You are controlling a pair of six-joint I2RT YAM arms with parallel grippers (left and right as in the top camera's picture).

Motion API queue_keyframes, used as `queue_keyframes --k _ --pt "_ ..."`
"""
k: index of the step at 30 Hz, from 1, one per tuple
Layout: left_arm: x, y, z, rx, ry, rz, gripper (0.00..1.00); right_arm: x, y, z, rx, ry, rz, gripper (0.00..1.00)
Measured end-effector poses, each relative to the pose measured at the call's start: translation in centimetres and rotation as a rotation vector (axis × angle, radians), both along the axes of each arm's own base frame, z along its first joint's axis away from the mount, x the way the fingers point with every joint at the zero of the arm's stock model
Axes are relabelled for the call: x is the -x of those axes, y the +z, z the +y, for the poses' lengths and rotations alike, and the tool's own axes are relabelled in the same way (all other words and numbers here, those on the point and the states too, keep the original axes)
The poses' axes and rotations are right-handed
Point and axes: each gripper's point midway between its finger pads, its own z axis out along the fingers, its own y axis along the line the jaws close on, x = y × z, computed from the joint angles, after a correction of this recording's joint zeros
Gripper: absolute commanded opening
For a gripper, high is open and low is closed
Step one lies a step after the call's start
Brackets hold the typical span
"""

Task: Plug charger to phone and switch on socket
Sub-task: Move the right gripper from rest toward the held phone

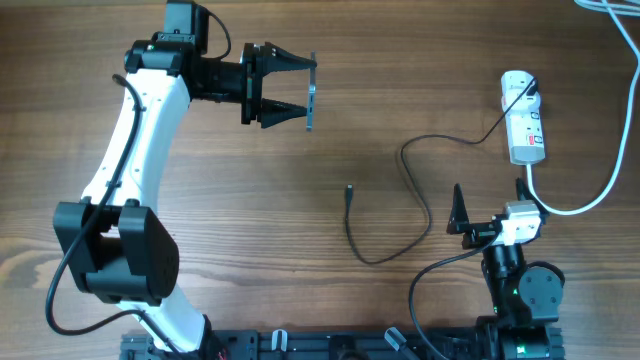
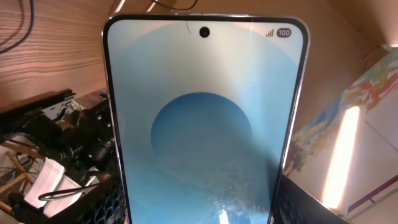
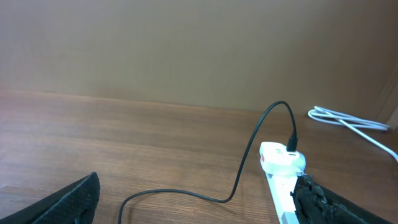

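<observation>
You're clamping the phone (image 1: 312, 92) on edge in the left gripper (image 1: 303, 88) near the far edge, probably exposing its port. Right gripper (image 3: 196, 186) is hanging open near the right edge; charger plug (image 1: 349, 190) is lying mid-table, waiting to be grabbed.

phone (image 2: 202, 124) filling the view, pale blue screen lit, wooden table (image 2: 56, 43) behind at left

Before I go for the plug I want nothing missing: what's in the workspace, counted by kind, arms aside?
Phone: 1
Black charger cable: 1
Power strip: 1
White cord: 1
Total: 4
</observation>
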Motion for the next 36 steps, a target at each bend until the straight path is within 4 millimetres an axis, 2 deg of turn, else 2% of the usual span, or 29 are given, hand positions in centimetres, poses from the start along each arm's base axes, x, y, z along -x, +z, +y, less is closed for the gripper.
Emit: queue_keyframes --k 23,26,31,32,34,35,36 --pt "0.0 0.0 0.0 0.0 0.0 0.003 0.66 0.0 0.0 0.2 -0.017 0.011 0.001 1.0" --pt "0.0 0.0 0.0 0.0 0.001 0.003 0.66 0.2 0.4 1.9 -0.187 0.112 0.008 1.0" --pt "0.0 0.0 0.0 0.0 0.001 0.003 0.66 0.9 0.8 4.5 -0.786 0.258 0.128 1.0" --pt "0.0 0.0 0.0 0.001 0.001 0.003 0.66 1.1 1.6 4.9 -0.889 0.294 0.134 1.0" --pt "0.0 0.1 0.0 0.003 -0.001 0.004 0.66 2.0 4.9 5.9 -1.022 0.422 0.074 1.0" --pt "0.0 0.1 0.0 0.004 0.0 0.005 0.66 3.2 8.2 6.6 -1.06 0.544 -0.01 1.0" --pt "0.0 0.1 0.0 0.005 -0.001 0.005 0.66 4.4 10.4 6.9 -1.062 0.622 -0.076 1.0"
